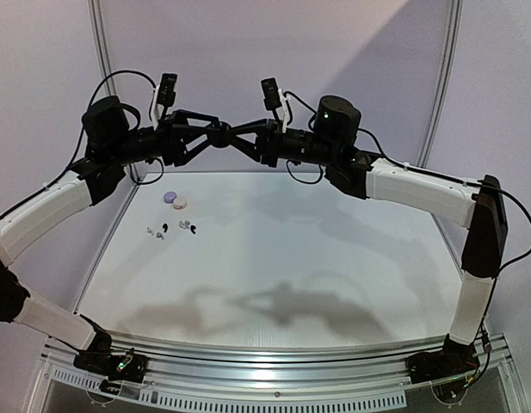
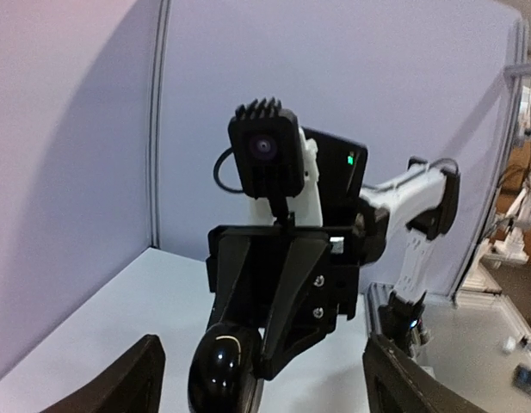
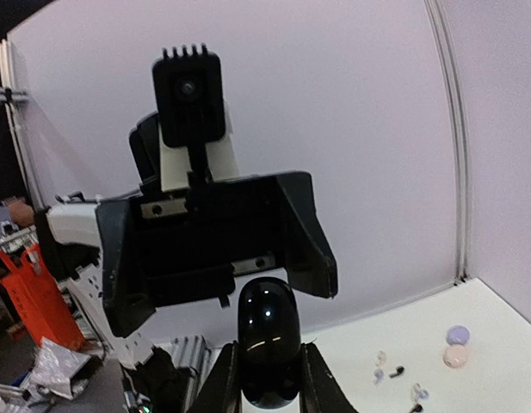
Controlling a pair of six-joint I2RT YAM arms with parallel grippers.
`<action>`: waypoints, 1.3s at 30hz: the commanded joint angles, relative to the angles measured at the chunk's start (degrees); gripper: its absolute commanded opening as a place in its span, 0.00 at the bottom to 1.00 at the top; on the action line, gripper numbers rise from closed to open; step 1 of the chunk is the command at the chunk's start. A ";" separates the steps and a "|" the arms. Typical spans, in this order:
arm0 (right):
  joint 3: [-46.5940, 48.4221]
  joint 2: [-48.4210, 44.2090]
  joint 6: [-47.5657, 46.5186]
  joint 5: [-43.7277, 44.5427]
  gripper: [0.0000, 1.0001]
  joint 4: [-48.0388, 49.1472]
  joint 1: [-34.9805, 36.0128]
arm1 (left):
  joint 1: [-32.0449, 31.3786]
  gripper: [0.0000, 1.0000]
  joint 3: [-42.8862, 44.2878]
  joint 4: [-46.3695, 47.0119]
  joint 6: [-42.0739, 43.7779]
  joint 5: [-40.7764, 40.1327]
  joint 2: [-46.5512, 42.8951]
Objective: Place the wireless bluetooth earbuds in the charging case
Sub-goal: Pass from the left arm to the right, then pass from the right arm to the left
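Overhead cam doesn't give much tbh. Both arms are raised and meet mid-air, left end effector [image 1: 212,138] and right end effector [image 1: 248,138] nose to nose, and whatever's between them is just a dark blob.

Wrist cams sort it out. Right wrist view has the right one's fingers [image 3: 226,379] pinching a black charging case [image 3: 267,327]. It's glossy and smooth, egg-ish oval w/ light glints on it, bottom just above the frame edge. Left wrist view has the left one's fingers [image 2: 119,379] spread wide, only the tips poking in at the bottom corners. The case sits in the gap btw them in that view, but idk if anything touches. Can't tell if the case lid is open or closed either.

The earbuds [image 1: 165,228] lie on the white worktop [image 1: 334,258], far-left part, a loose scatter of tiny specks. Some are black, some pale, all too small to make out shape. Just behind them are a lavender puck [image 1: 169,197] and a pale puck [image 1: 182,203], both round, touching or v close. Right wrist cam catches those bits in its bottom right corner, left wrist cam doesn't.
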 commanded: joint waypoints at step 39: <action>13.20 -5.02 -38.35 5.12 0.00 -44.60 4.09 | -2.04 0.27 7.87 -30.47 25.26 13.88 4.81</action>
